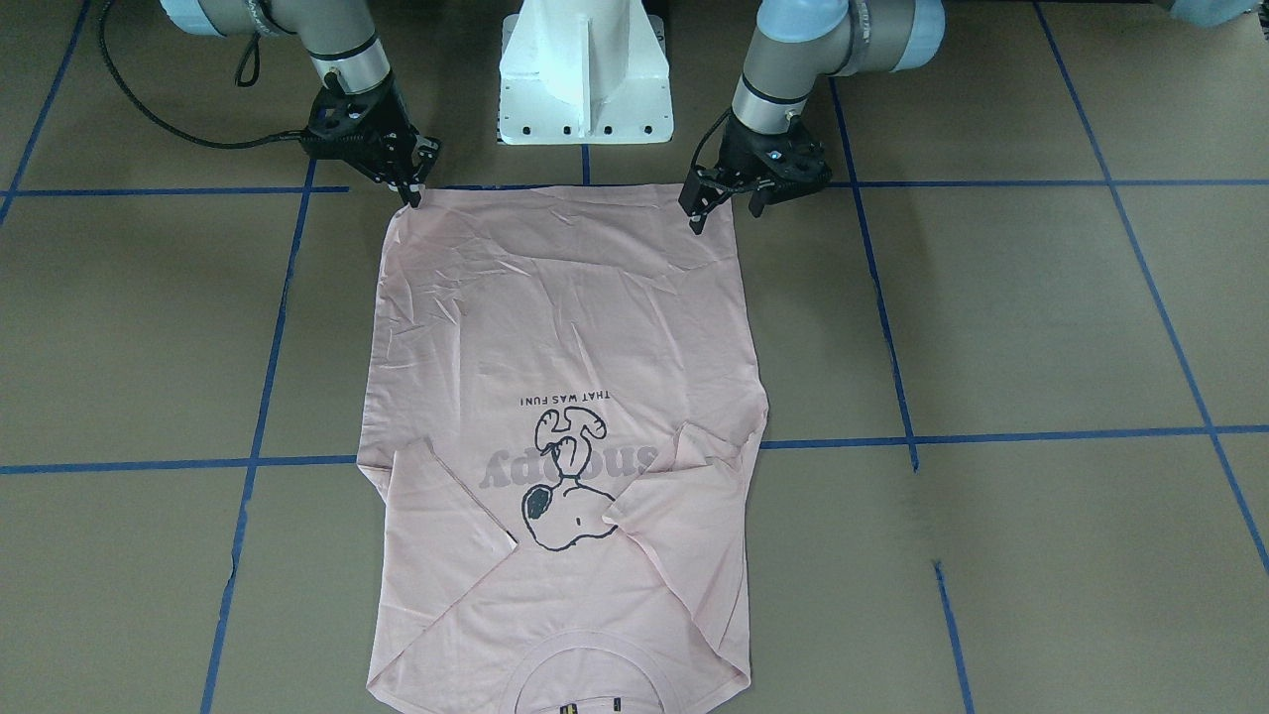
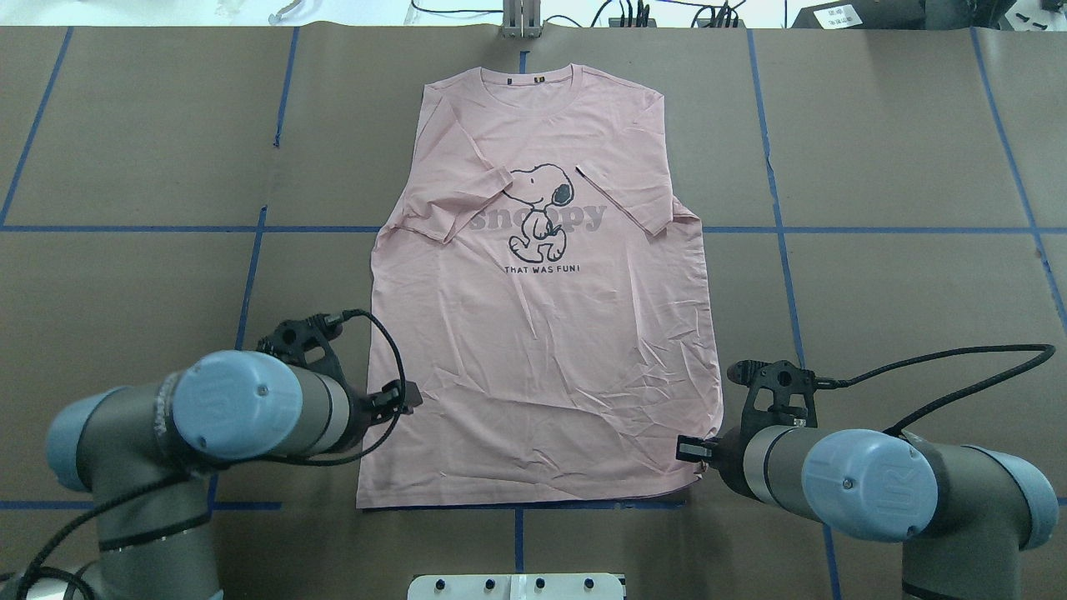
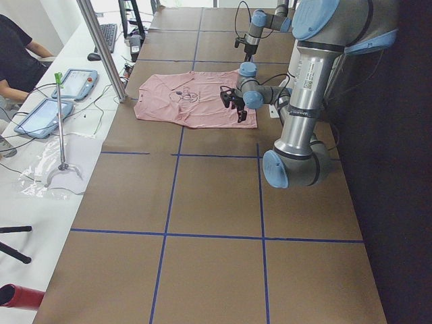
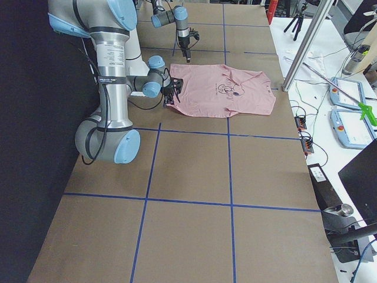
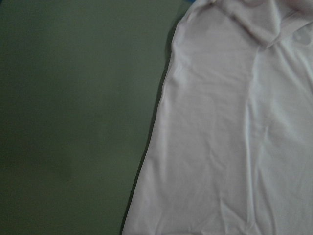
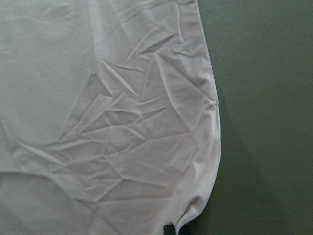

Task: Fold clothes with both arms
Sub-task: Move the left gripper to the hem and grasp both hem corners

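T-shirt (image 2: 542, 350): lay flat, print up, in the middle of the table (image 2: 875, 333), collar toward the far edge, hem along the robot's edge.
Sleeves (image 2: 467, 208): both turned in over the chest, probably to narrow the shirt for a hem-to-collar fold.
Left gripper (image 1: 727, 211): jaws apart, one tip over its hem corner, gripping nothing.
Right gripper (image 1: 421, 177): jaws closed on the opposite hem corner.

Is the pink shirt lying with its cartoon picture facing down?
No, the Snoopy print shows on the upper side of the T-shirt, plain to see in the overhead view.
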Tool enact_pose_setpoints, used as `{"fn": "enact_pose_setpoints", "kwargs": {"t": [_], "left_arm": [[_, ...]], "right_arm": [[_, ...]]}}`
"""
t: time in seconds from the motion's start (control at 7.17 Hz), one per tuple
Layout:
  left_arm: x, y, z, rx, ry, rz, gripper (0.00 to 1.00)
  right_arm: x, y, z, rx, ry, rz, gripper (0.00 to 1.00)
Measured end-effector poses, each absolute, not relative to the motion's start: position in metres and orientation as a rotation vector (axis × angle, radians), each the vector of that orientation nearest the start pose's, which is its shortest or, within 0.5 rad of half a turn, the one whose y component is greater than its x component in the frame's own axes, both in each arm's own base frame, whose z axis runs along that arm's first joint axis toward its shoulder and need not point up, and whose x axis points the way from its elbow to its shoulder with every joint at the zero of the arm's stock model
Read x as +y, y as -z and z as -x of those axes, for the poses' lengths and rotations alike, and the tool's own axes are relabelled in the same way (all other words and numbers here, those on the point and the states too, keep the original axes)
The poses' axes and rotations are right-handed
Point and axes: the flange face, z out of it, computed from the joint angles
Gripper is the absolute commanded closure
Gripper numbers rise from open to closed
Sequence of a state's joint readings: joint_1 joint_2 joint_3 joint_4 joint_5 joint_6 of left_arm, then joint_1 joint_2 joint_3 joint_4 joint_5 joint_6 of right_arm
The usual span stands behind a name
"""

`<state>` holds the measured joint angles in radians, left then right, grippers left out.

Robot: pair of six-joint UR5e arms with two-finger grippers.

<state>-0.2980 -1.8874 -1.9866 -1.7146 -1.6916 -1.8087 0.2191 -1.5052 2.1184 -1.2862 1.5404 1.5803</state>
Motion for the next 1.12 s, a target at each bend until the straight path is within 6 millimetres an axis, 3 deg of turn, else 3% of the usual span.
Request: {"fn": "enact_pose_setpoints", "kwargs": {"t": [0.14, 0.28, 1.12], "left_arm": [[-0.254, -0.29, -0.513, 0.843, 0.474, 0.119, 0.02], [-0.241, -0.289, -0.516, 0.82, 0.489, 0.13, 0.02], [-0.223, -0.311, -0.534, 0.756, 0.489, 0.109, 0.05]], "right_arm": [[-0.241, -0.344, 0.447, -0.896, -0.228, -0.124, 1.0], [-0.242, -0.342, 0.447, -0.9, -0.228, -0.125, 1.0], [-0.242, -0.34, 0.447, -0.907, -0.227, -0.123, 1.0]]}}
